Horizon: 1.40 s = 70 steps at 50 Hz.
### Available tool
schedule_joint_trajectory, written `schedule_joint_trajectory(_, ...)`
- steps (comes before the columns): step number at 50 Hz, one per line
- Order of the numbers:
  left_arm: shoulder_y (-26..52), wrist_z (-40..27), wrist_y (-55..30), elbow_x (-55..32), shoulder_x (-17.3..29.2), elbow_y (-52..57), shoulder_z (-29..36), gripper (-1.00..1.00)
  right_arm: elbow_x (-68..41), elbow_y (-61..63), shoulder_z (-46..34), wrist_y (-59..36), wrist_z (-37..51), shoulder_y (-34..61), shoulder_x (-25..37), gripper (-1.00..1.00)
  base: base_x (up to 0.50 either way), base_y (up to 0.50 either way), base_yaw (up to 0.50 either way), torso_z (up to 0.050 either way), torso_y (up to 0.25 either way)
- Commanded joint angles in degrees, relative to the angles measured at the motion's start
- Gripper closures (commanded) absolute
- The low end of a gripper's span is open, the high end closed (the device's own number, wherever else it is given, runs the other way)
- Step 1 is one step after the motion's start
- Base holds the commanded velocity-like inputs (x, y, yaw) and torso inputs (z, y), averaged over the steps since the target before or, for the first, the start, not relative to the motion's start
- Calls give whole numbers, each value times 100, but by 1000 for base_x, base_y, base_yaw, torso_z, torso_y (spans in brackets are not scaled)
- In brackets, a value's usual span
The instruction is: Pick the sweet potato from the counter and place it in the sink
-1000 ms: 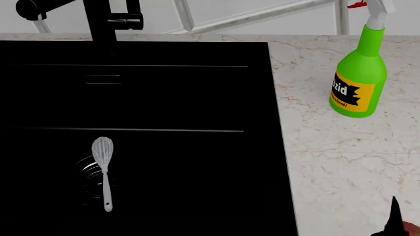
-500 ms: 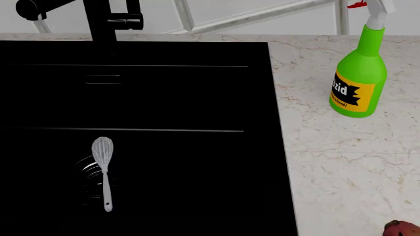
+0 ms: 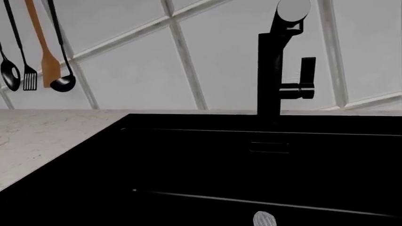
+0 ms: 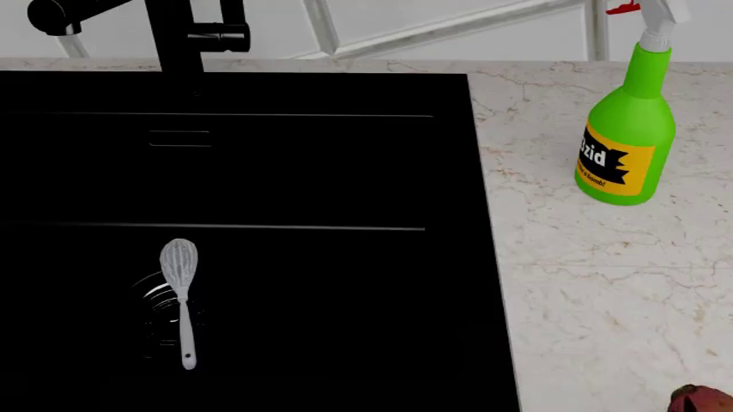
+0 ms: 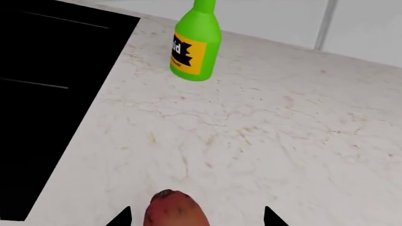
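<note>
The sweet potato (image 5: 174, 211) is a reddish-brown tuber lying on the white marble counter (image 5: 264, 141). In the right wrist view it lies between the two black fingertips (image 5: 121, 218) of my right gripper (image 5: 196, 219), which is open around it with gaps on both sides. Only its tip (image 4: 701, 401) shows at the bottom right corner of the head view. The black sink (image 4: 229, 240) fills the left of the head view, with its black faucet (image 4: 172, 34) at the back. It also shows in the left wrist view (image 3: 251, 169). My left gripper is not in view.
A green spray bottle (image 4: 626, 137) stands upright on the counter right of the sink, also in the right wrist view (image 5: 196, 44). A white whisk (image 4: 181, 296) lies in the basin over the drain. Kitchen utensils (image 3: 37, 52) hang on the tiled wall.
A black fingertip that showed at the head view's bottom right a second ago has dropped out of view. The sweet potato's tip now shows there.
</note>
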State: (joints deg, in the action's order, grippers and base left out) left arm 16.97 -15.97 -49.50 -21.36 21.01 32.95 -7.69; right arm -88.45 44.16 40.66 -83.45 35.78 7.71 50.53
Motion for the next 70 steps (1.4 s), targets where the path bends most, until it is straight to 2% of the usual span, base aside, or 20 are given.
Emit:
schedule_joint_trajectory(1, 16, -20, -12, -10, 16, 2, 30, -100, 1004, -143, -642, 259, -666, 216, -129, -100, 0, 0, 0, 0, 0)
schedule_joint_trajectory(13, -25, -38, 19, -18, 32, -6, 18, -100, 1666, -537, -1606, 609, -958, 670, -115, -100, 0, 0, 0, 0, 0)
schedule_joint_trajectory(23, -49, -60, 19, -29, 40, 5, 22, -100, 2565, -835, -1844, 1319, -1669, 22, -128, -100, 0, 0, 0, 0, 0)
schedule_joint_trajectory(51, -64, -104, 52, -51, 59, -21, 60, -100, 3604, -1514, -2431, 2516, -2385, -1070, -786, -100, 1, 0, 0, 0, 0)
schedule_joint_trajectory(52, -60, -106, 49, -52, 60, -21, 65, -100, 3727, -1505, -2463, 2557, -2292, -1082, -797, 100, 0, 0, 3, 0, 0)
schedule_joint_trajectory(58, -39, -128, 19, -67, 61, -7, 70, -100, 3961, -1331, -2631, 2610, -2151, -1009, -723, 100, 4, 0, 3, 0, 0)
schedule_joint_trajectory(70, 45, -158, -81, -102, 88, 32, 117, -100, 3423, -553, -2485, 2002, -1651, -207, -428, 100, 2, 0, 2, -1, 0)
